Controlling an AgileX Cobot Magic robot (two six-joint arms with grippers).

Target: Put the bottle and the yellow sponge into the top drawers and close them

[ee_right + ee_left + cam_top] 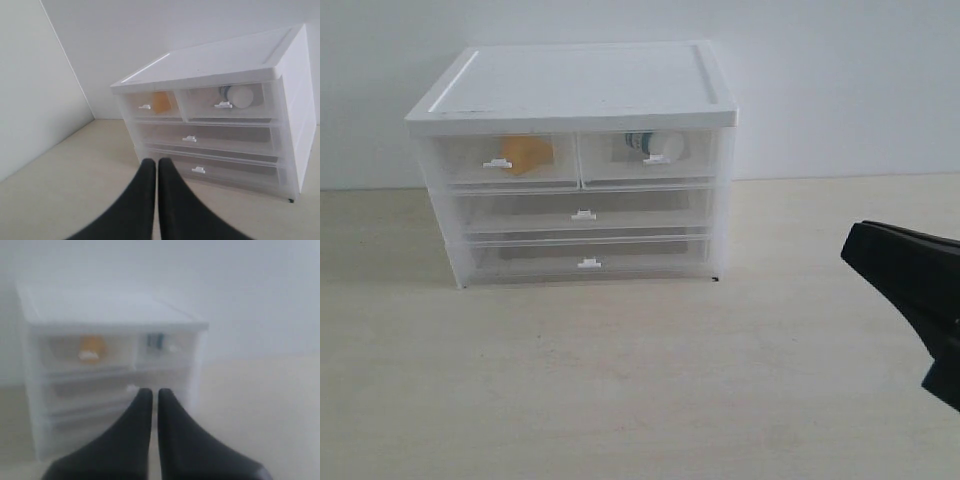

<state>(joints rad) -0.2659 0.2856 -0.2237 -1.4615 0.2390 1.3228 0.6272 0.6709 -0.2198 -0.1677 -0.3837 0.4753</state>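
A white chest [570,85] stood on a pale table [620,400]. Its two top drawers [460,165] looked pushed in, their fronts level with the chest's face. Through the cloudy plastic the sponge [530,152] showed as an orange blur in the left one, and the bottle [655,146] lay on its side in the right one. The left gripper [151,392] and right gripper [152,162] both hung in front of the chest, clear of it, fingers pressed almost together and holding nothing. To my eye the job looked done. Two risks were left. A drawer might sit just short of fully home, which no view could rule out. Or a retreating arm might clip the light chest, shoving it or jarring a drawer open.
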